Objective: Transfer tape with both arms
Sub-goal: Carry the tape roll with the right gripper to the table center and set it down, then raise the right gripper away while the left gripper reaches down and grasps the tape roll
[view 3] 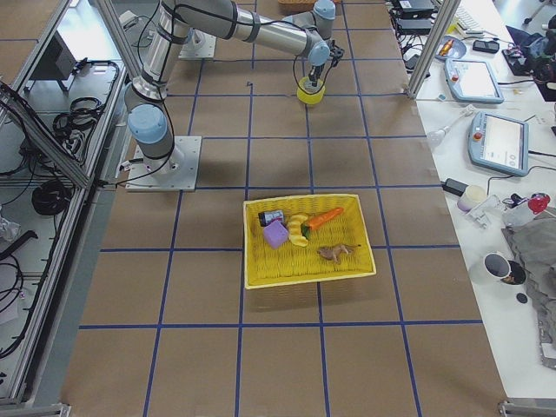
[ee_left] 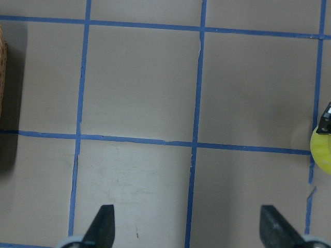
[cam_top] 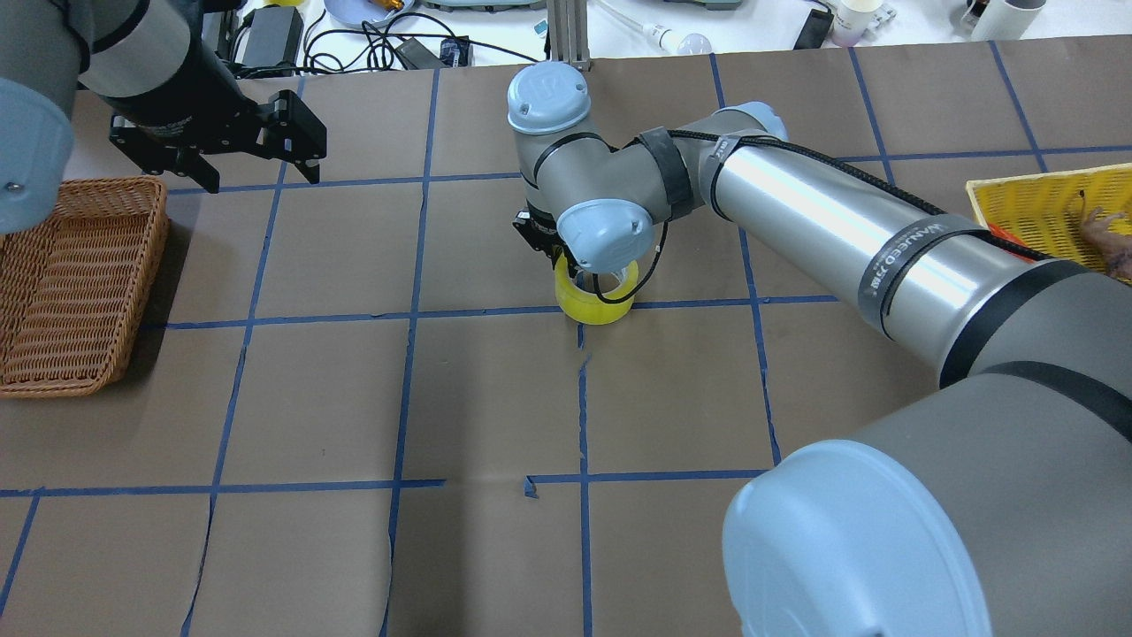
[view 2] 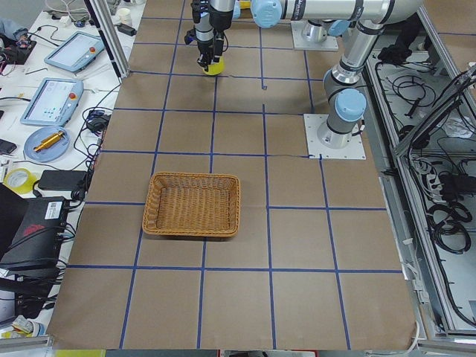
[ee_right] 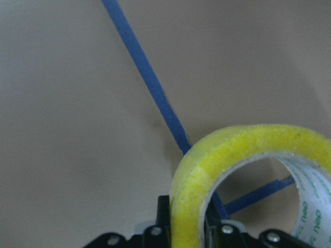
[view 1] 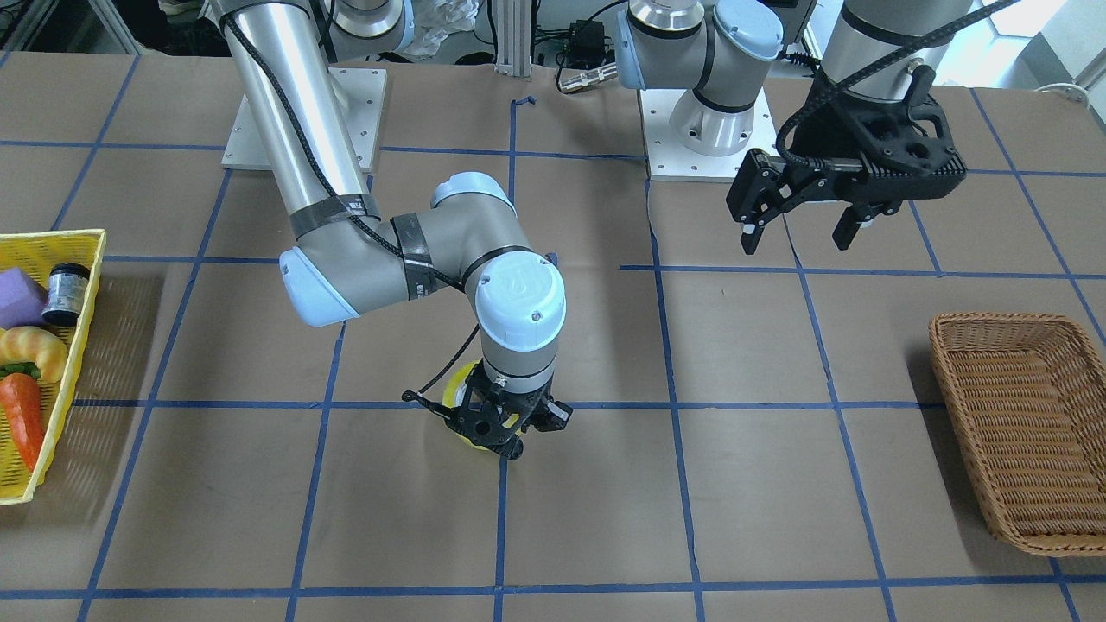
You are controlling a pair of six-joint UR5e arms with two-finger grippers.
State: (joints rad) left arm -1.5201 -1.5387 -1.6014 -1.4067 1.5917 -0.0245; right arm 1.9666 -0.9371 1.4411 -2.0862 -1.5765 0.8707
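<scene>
In your front-facing view, the right end effector pointed straight down near the middle of the tabletop. It was closed on the tape, whose yellow showed on either side of the black metal, beside a crossing of blue lines. The left end effector hung above the tabletop, well apart from the tape, spread wide and holding nothing. A wicker basket sat near it, and a yellow basket of toys lay at the opposite edge.

From overhead, you saw the tape lying flat, hole up, right under the right wrist and on a blue line. Whether it touched the tabletop or was just off it could not be told. The left end effector was open just beside the wicker basket.

In your left side view, the tape was a small yellow spot under the tip of the right arm, well apart from the wicker basket. Your right side view showed the same spot beyond the yellow basket.

Your left wrist camera showed both fingertips far apart with only bare tabletop between them. The tape's edge sat at the view's right border.

Your right wrist camera showed the roll's wall pinched between the fingers, one inside the ring and one outside.
</scene>
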